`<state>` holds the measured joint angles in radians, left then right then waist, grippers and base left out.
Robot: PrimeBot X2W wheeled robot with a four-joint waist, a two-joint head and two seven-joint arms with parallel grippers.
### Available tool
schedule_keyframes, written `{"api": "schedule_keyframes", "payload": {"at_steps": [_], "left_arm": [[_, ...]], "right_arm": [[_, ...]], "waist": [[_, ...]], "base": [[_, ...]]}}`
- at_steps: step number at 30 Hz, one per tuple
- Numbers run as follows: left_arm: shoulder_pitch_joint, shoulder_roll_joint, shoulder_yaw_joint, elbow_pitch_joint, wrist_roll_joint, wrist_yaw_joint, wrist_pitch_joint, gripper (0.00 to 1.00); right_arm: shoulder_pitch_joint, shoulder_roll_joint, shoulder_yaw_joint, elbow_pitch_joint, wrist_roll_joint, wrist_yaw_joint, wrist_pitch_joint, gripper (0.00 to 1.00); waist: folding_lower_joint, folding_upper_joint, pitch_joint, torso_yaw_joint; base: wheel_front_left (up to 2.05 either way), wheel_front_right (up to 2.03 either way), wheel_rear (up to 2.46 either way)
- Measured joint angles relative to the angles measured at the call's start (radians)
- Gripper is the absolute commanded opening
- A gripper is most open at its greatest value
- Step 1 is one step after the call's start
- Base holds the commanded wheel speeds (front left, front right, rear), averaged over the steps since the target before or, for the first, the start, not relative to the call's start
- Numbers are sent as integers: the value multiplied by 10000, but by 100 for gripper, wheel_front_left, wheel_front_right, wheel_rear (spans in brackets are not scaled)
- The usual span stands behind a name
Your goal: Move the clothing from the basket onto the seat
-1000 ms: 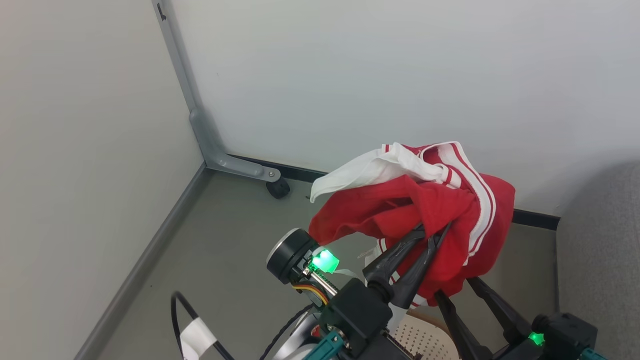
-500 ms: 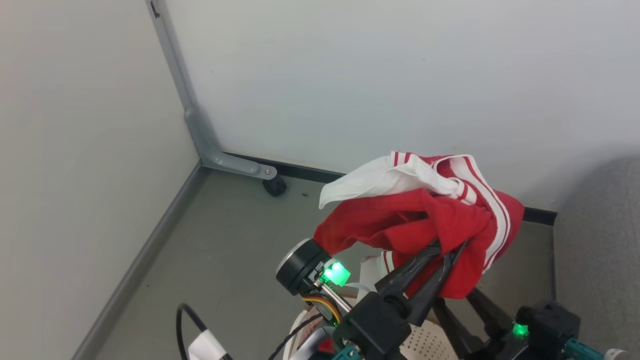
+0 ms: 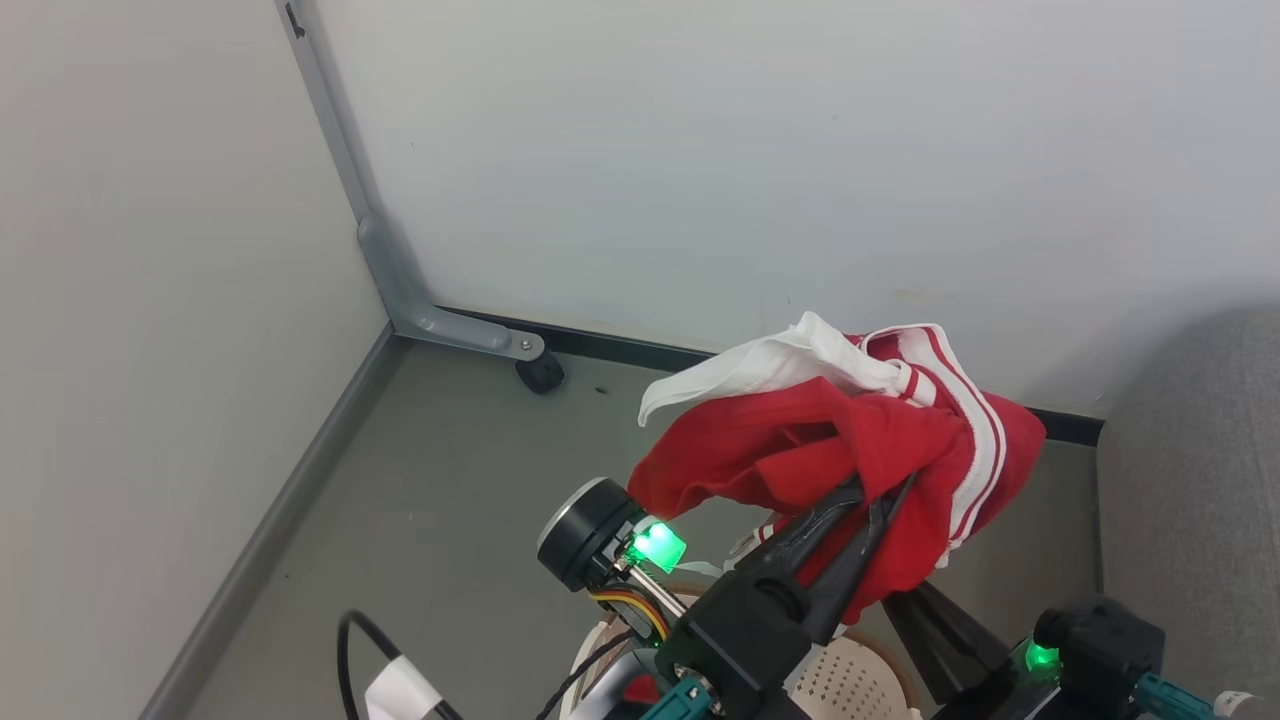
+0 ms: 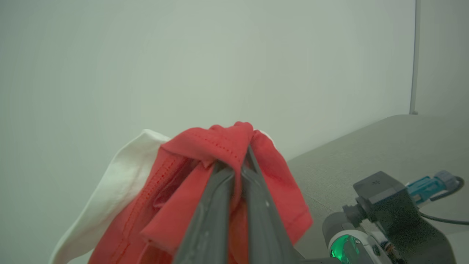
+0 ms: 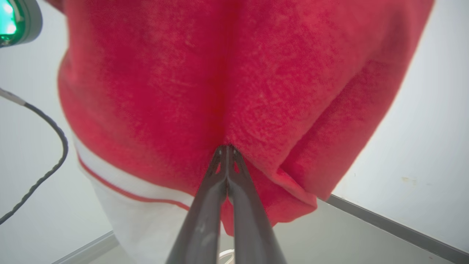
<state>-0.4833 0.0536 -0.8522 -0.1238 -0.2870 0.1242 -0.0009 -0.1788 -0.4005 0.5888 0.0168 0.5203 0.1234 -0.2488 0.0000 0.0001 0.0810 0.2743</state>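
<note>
The clothing [image 3: 840, 450] is up in the air, a red bunch with white trim, above the basket [image 3: 845, 685] and not touching it. 1 gripper holds it. The left gripper [image 4: 237, 167] is squeezed tight on a red fold near the top. The right gripper [image 5: 226, 150] is closed with its tips just touching the red cloth from below. So the lifting part looks done, and the carrying part is in hand. The seat [image 3: 1190, 500] is the big grey cushion off to the right, near the clothing but with a gap of floor [image 3: 450, 520] between them. I think the next move is to move the right gripper away and swing the left arm to the right, so the bunch hangs over the seat, then go down and let go. A white flap sticks out on the left and some cloth hangs low, so it could drag on the basket rim if the left arm drops too soon. The wall [image 3: 700, 150] stands close behind. A grey post [image 3: 400, 290] with 1 small wheel [image 3: 540, 373] sits in the corner, well away. A black cable [image 3: 350, 640] loops by the left arm.
</note>
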Motion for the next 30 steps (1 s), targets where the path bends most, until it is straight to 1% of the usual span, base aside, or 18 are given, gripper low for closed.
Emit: {"api": "schedule_keyframes", "payload": {"at_steps": [12,15,16,17,20,23,26,29,30], "left_arm": [[103,0,435,-63,121,0,261,0],[248,-4,541,-71,316,0,272,0],[270,2,652,-82,362,0,305,0],[303,2,759,-84,366,0,343,0],[548,-2,1037,-90,447,0,359,0],[686,2,1227,-73,456,0,433,0],[858,2,1467,-69,516,0,439,0],[1081,6,1745,-71,566,0,522,0],[1081,6,1745,-71,566,0,522,0]], "right_arm": [[97,-148,-46,-73,192,0,-4,0],[321,-136,-190,-38,355,0,-4,0],[410,-128,-247,-44,414,0,-6,55],[501,-117,-305,-67,447,0,-4,100],[795,-86,-545,-224,545,-4,-6,100],[1125,-54,-890,-468,625,-105,-6,100],[1436,-52,-1250,-625,663,-318,-6,100],[1697,-25,-1680,-669,694,-610,-6,100],[1697,-25,-1680,-669,694,-610,-6,100]], "waist": [[0,0,-182,-167],[0,0,-224,-208],[-1,0,-243,-230],[-1,0,-261,-257],[-1,0,-313,-368],[0,0,-380,-503],[-1,0,-468,-647],[-1,0,-561,-804],[-1,0,-561,-804]], "base": [[0,0,0],[0,0,0],[0,0,0],[0,0,0],[0,0,0],[0,0,0],[0,0,0],[0,0,0],[0,0,0]]}}
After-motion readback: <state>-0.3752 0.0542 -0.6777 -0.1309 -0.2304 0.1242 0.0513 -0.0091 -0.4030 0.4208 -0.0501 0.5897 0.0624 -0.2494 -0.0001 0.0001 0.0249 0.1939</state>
